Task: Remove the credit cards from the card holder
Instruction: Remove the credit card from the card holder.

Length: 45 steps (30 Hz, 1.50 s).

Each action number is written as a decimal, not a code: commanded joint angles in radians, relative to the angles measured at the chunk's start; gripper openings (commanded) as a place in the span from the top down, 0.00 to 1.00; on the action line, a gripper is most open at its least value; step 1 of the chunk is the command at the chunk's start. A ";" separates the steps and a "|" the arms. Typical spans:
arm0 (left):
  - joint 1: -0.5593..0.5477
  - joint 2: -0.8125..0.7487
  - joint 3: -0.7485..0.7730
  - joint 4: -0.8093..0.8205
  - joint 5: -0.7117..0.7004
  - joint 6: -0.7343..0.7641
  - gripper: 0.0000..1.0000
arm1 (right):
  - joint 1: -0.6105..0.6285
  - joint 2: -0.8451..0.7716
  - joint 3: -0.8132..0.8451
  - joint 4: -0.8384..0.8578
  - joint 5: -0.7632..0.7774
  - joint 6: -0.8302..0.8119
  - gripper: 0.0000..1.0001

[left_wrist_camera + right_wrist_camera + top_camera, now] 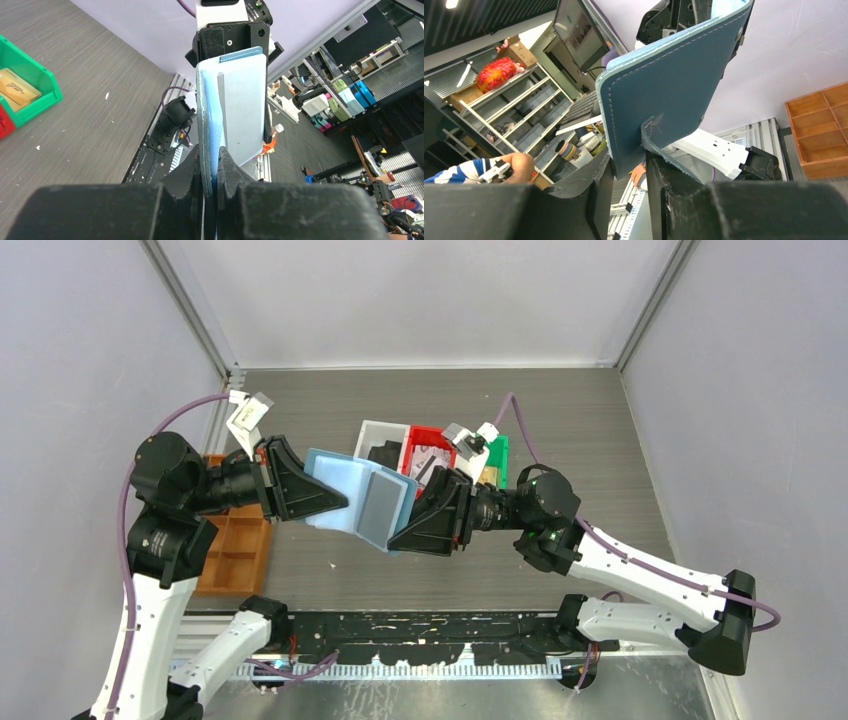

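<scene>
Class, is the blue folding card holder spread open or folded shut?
Spread open: the card holder shows its paler inside to the top camera, halves side by side.

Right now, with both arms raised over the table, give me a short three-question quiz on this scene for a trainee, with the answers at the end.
1. True or false: the wallet lies flat on the table.
2. Which bin holds a gold card? A white, B red, C green.
3. Fill in: the wooden tray sits on the ___ arm's side.

Key:
1. False. The left gripper and right gripper hold it in the air between them.
2. C, the green bin.
3. Left.
</scene>
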 commanded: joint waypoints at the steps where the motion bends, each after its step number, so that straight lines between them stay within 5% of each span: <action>1: 0.001 -0.011 0.010 0.054 0.003 -0.004 1.00 | 0.005 -0.011 0.030 0.092 -0.015 0.009 0.66; 20: 0.001 -0.008 0.012 0.057 0.000 -0.005 1.00 | 0.004 -0.016 0.067 -0.106 0.057 -0.070 0.72; 30: 0.001 -0.010 0.014 0.053 -0.003 -0.002 1.00 | 0.005 -0.040 0.044 -0.057 0.021 -0.071 0.65; 45: 0.001 -0.010 0.020 0.051 -0.007 -0.007 1.00 | 0.005 -0.039 0.045 -0.026 0.022 -0.057 0.74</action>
